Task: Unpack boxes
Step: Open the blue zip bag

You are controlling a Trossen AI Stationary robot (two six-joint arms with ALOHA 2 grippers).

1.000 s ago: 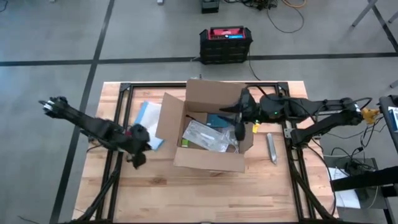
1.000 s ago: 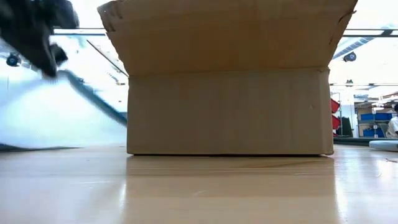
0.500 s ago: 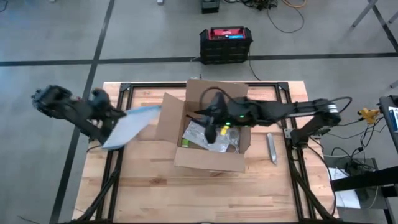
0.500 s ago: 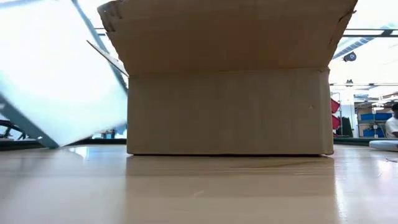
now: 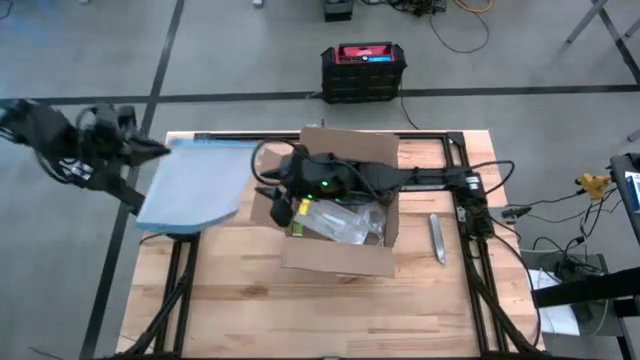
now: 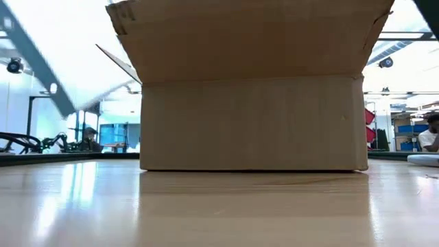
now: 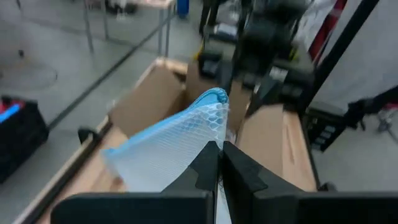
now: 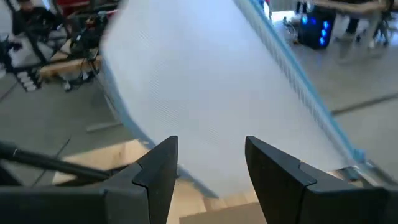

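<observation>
The brown cardboard box [image 5: 340,215] stands open on the table, flaps up, with clear packets [image 5: 335,220] inside; in the low view its near wall [image 6: 254,116] fills the middle. My left gripper [image 5: 150,150], past the table's far left corner, is shut on a clear blue-edged bag [image 5: 195,185] held up in the air. My right gripper [image 5: 268,192] reaches across the box to its left flap, open, with the bag [image 8: 205,87] just beyond its fingers [image 8: 155,171]. My left gripper pinches the bag's near edge [image 7: 214,146] between its two shut fingers. The fingers come nearly level from the table's left. The bag spreads out away from them toward the box, lifted clear of the table.
A black crate with a red top [image 5: 363,70] sits on the floor beyond the far edge. A slim grey object [image 5: 436,238] lies on the table to the right of the box. People show in the room behind [image 6: 431,137].
My left gripper has risen and swung toward the table's far left corner, carrying the bag up off the table; the bag now spreads wide in the air. My right gripper has travelled over the box toward the table's left, reaching the left flap.
</observation>
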